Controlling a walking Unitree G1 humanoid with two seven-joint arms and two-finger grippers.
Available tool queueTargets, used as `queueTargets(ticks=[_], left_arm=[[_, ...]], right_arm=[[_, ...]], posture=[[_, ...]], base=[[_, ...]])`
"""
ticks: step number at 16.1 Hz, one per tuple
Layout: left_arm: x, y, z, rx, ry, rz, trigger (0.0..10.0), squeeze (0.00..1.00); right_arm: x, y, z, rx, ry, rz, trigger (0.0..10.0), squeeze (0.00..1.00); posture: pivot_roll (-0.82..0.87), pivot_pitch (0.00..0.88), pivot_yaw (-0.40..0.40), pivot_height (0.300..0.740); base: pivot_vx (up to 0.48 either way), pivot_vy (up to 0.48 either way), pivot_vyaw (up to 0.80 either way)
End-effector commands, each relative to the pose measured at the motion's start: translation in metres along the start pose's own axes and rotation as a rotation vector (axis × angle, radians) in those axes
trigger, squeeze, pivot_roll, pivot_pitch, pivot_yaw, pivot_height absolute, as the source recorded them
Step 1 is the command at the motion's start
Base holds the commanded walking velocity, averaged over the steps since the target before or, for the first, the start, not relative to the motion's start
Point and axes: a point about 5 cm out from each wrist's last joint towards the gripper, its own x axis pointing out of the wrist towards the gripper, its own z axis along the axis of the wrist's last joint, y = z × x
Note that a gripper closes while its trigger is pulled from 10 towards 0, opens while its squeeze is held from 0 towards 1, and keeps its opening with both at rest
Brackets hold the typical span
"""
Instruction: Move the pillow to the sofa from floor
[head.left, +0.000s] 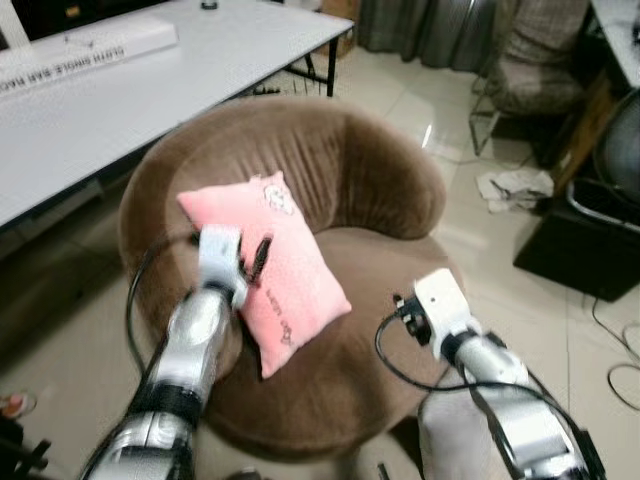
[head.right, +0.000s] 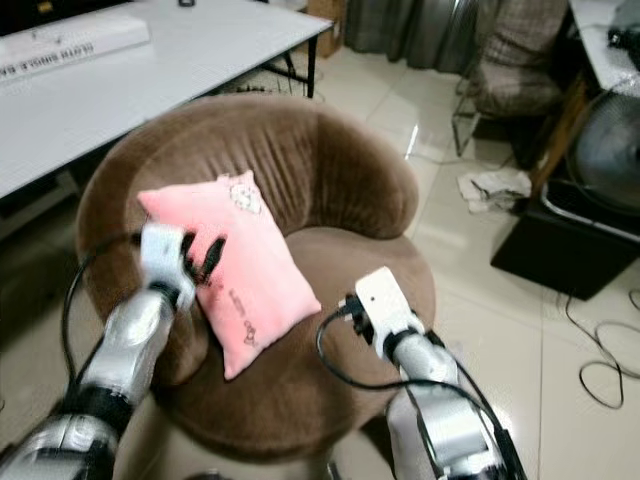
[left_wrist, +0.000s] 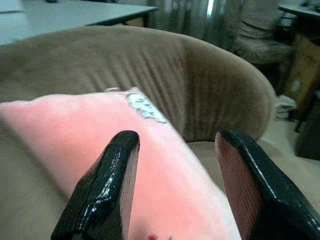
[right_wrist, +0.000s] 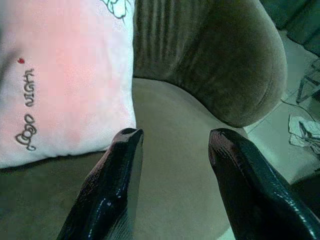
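The pink pillow (head.left: 268, 268) leans on the left side of the round brown sofa (head.left: 350, 180). The left gripper (left_wrist: 175, 195) hangs spread over it, the right gripper (right_wrist: 172, 175) spread over the seat. Pull both away slowly so the pillow does not slide off.

A round brown sofa (head.left: 340, 190) stood on the shiny tiled floor (head.left: 560, 330). A pink pillow (head.left: 275, 265) lay on the sofa, leaning against its left arm and back, with one corner hanging down toward the seat. The pillow had a small picture near its top and dark writing lower down.

A white table (head.left: 150, 90) stood just behind the sofa on the left. A long white box (head.left: 85, 52) with writing lay on it. On the floor to the right lay a crumpled white cloth (head.left: 515, 187), a black box (head.left: 580, 250) and some thin cables (head.left: 620, 350).
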Motion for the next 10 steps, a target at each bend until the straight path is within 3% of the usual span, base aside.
queueTargets(ticks=[1,2,5,10], left_arm=[[-0.009,-0.006,0.015,0.024,-0.069,-0.017,10.0,0.00],[-0.021,-0.011,0.015,0.022,-0.074,-0.029,10.0,0.00],[-0.038,-0.024,0.014,0.009,-0.053,-0.027,10.0,0.00],[-0.047,-0.033,0.016,0.036,-0.004,-0.039,10.0,0.00]], right_arm=[[0.002,-0.006,0.002,0.031,-0.007,-0.048,10.0,0.00],[0.003,-0.008,0.001,0.050,-0.005,-0.065,10.0,0.00],[0.004,-0.010,-0.003,0.072,0.012,-0.083,10.0,0.00],[0.003,-0.008,-0.006,0.071,0.023,-0.082,10.0,0.00]], posture=[[0.06,0.000,0.000,0.740],[0.07,0.000,-0.007,0.740],[0.09,0.000,-0.020,0.740],[0.09,0.000,-0.025,0.740]], base=[[0.000,0.000,0.00],[0.000,0.000,0.00],[-0.102,0.000,0.00],[-0.324,0.000,0.00]])
